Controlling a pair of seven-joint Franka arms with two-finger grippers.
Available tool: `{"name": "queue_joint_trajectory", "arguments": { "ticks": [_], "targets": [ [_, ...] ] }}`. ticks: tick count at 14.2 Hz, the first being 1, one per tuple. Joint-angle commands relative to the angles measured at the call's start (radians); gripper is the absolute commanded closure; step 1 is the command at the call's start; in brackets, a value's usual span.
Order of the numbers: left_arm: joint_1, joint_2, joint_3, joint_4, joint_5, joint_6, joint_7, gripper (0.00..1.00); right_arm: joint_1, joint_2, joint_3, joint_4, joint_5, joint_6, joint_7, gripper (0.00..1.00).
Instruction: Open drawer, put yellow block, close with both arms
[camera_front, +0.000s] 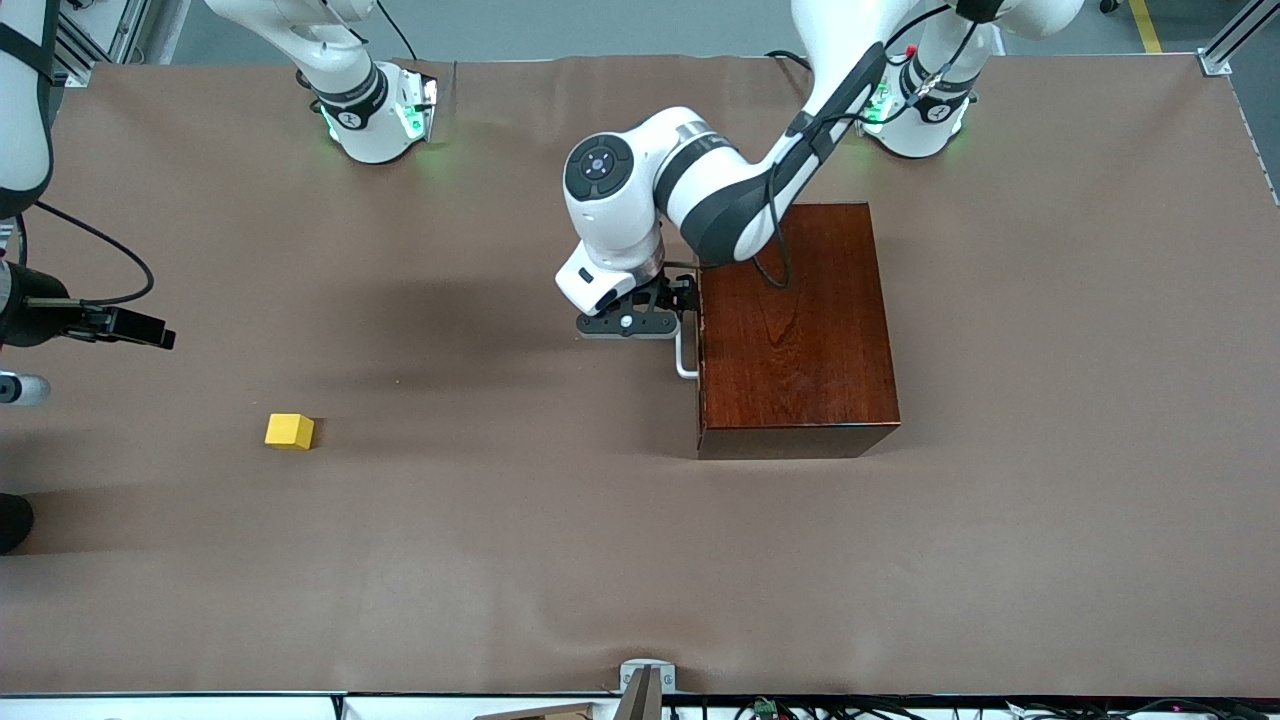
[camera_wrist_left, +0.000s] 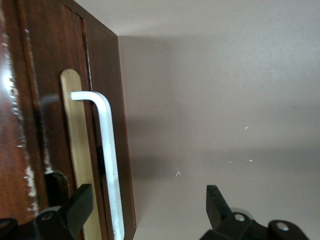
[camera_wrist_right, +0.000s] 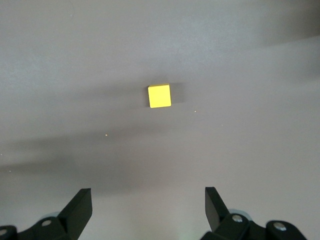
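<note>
The reddish-brown wooden box (camera_front: 795, 330) stands mid-table with its drawer (camera_wrist_left: 50, 125) pushed in flush. The drawer's dark front faces the right arm's end and carries a white loop handle (camera_front: 684, 360) (camera_wrist_left: 107, 150). My left gripper (camera_front: 688, 303) (camera_wrist_left: 148, 205) is open in front of the drawer. The handle lies between its fingers, close to one fingertip (camera_wrist_left: 80, 205), untouched. The yellow block (camera_front: 290, 431) (camera_wrist_right: 159, 95) lies on the mat toward the right arm's end. My right gripper (camera_front: 140, 328) (camera_wrist_right: 148, 202) hangs open and empty above the mat near the block.
A brown mat (camera_front: 520, 560) covers the whole table. Both green-lit arm bases (camera_front: 375, 120) (camera_front: 915, 115) stand along the edge farthest from the front camera. A small metal bracket (camera_front: 645, 680) sits at the nearest edge.
</note>
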Motion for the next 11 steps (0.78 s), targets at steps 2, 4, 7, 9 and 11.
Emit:
{"name": "queue_joint_trajectory", "arguments": {
  "ticks": [2,4,7,9,11],
  "targets": [
    [-0.011,0.026,0.013,0.027,0.032,-0.017,0.001,0.00,-0.003,0.023,0.011,0.014,0.006,-0.001,0.012,0.00],
    [-0.011,0.034,0.012,0.024,0.061,-0.017,0.004,0.00,-0.003,0.029,0.011,0.014,0.006,0.002,0.012,0.00],
    [-0.016,0.038,0.012,0.023,0.062,-0.017,0.004,0.00,-0.005,0.034,0.011,0.012,0.006,0.003,0.012,0.00],
    [-0.017,0.046,0.012,0.021,0.062,-0.017,0.001,0.00,-0.005,0.046,0.011,0.014,0.006,0.003,0.012,0.00],
    [-0.016,0.057,0.012,0.021,0.062,-0.018,0.000,0.00,-0.005,0.055,0.011,0.012,0.006,0.003,0.012,0.00]
  ]
}}
